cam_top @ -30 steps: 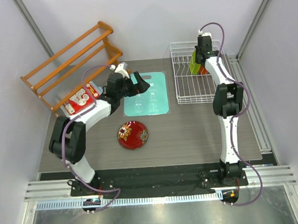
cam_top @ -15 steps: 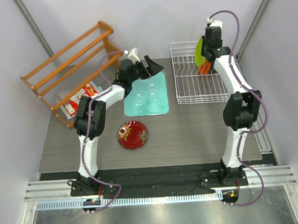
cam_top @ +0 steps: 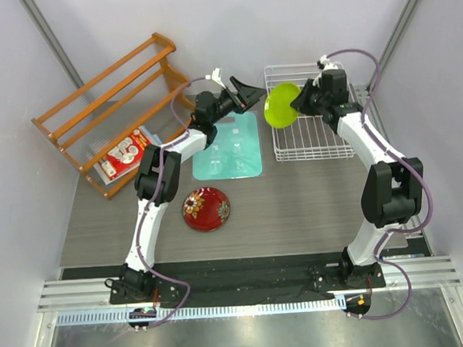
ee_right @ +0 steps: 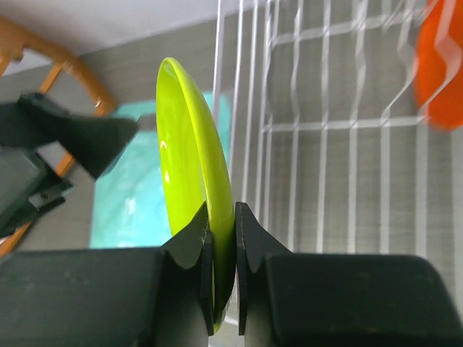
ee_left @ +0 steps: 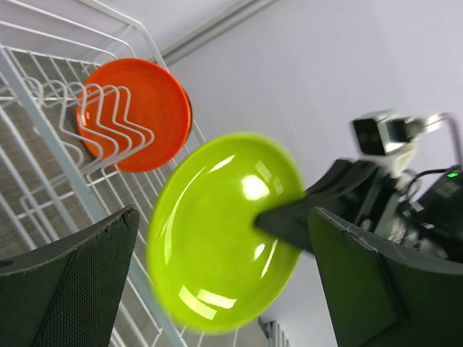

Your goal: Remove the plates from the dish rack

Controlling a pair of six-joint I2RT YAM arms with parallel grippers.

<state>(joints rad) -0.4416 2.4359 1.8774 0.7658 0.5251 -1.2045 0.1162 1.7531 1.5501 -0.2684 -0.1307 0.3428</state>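
Note:
My right gripper (cam_top: 296, 105) is shut on the rim of the lime yellow-green plate (cam_top: 281, 106) and holds it on edge in the air over the left side of the white wire dish rack (cam_top: 311, 142). The right wrist view shows the jaws pinching the rim (ee_right: 222, 217). My left gripper (cam_top: 247, 95) is open just left of that plate, which shows between its spread fingers (ee_left: 224, 231). The orange plate (ee_left: 137, 112) stands in the rack's tines. The dark red floral plate (cam_top: 206, 208) lies on the table. The dark teal-blue plate is not in view.
A flat teal board (cam_top: 228, 146) lies left of the rack, below my left gripper. An orange-brown wooden slatted rack (cam_top: 107, 94) stands at the far left with a red-and-white packet (cam_top: 125, 152) beside it. Walls close in the far side.
My right gripper has lifted the lime plate out of the rack and swung it left. My left arm has stretched right over the teal board, gripper open, up to the plate.

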